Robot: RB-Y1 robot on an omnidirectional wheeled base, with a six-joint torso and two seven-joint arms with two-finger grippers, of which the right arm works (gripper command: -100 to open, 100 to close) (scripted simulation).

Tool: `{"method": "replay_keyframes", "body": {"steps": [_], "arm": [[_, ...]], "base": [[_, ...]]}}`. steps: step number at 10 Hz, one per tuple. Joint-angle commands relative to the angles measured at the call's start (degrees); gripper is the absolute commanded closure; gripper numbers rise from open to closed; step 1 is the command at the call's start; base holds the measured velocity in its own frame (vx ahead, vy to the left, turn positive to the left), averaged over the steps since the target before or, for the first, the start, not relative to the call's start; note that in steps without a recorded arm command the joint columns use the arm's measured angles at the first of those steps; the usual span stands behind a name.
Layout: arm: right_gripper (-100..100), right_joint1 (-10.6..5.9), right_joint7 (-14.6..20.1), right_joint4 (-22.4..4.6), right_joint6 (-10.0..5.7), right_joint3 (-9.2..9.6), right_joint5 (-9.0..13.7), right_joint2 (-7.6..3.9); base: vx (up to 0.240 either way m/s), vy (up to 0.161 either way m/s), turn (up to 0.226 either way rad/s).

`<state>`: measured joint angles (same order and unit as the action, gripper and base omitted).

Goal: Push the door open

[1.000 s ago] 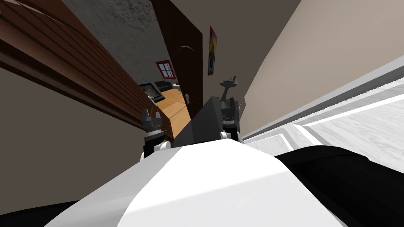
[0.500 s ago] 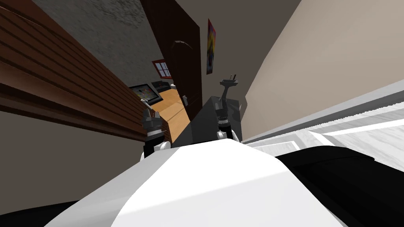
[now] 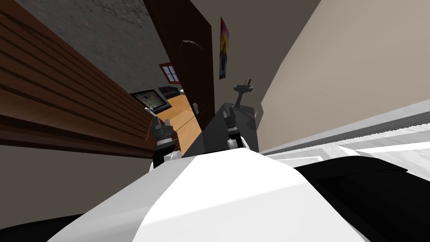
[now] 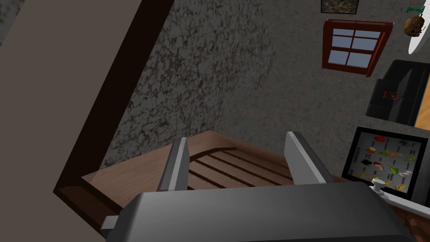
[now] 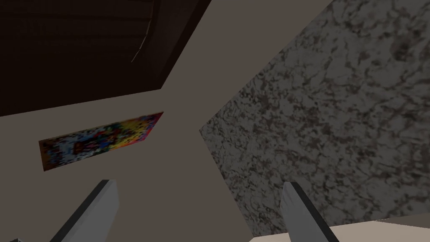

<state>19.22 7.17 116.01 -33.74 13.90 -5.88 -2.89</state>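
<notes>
Since a push needs no grasp, both pairs of fingers [image 4: 177, 166] are set wide apart, with nothing held. The dark brown door [image 3: 193, 63] is seen at twelve o'clock, standing ajar. The left gripper [image 3: 154, 117] is held at eleven o'clock beside a slatted brown panel [image 3: 63, 96]; the right gripper [image 3: 229, 114], at one o'clock, lies near the door's free edge, likely for pushing.

pedestal basin [image 3: 243, 89] stands on dark floor [image 3: 215, 135].

The door [image 3: 191, 63] stands ahead, a poster [image 3: 224, 48] on the wall [image 3: 252, 38] right of it, a panel [image 3: 63, 96] at my left.
</notes>
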Motion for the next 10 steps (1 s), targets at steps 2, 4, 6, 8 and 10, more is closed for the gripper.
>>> {"method": "replay_keyframes", "body": {"steps": [2, 4, 6, 8, 10], "arm": [[-100, -2.05, 0.8, -2.88, 0.55, 2.85, 0.13, -0.5], [-100, -4.12, 1.59, -5.58, 1.12, 5.21, 0.33, -0.95], [-100, -6.2, 2.38, -8.31, 1.69, 7.61, 0.54, -1.38], [-100, -7.68, 2.94, -10.24, 2.1, 9.3, 0.68, -1.63], [-100, -9.9, 3.79, -13.15, 2.71, 11.84, 0.9, -1.99]], "base": [[0.125, -0.006, -0.038], [0.151, 0.015, -0.049], [0.141, -0.016, -0.043], [0.123, 0.002, -0.041], [0.129, -0.003, -0.051]]}}
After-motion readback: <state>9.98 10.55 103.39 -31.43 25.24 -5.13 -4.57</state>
